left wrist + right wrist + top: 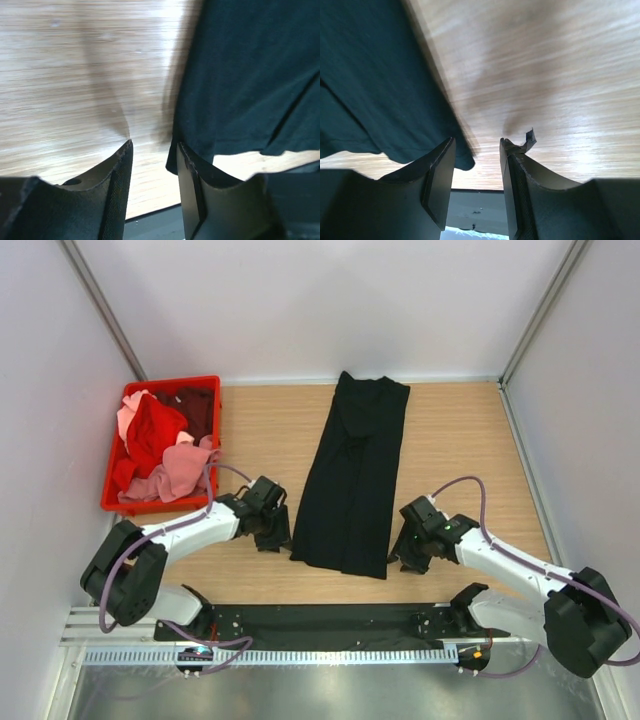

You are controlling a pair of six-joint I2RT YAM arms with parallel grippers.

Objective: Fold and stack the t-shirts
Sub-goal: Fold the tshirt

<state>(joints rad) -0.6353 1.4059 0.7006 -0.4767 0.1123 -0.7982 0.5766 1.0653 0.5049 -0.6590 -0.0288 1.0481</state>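
Left gripper (154, 145) and right gripper (477, 142) (part-open, empty) flank black t-shirt (355, 480).

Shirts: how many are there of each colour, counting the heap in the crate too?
Black shirt, laid flat: 1
Red shirt, in the crate: 1
Pink shirt, in the crate: 1
Maroon shirt, in the crate: 1
Total: 4 seen; the heap may hide more.
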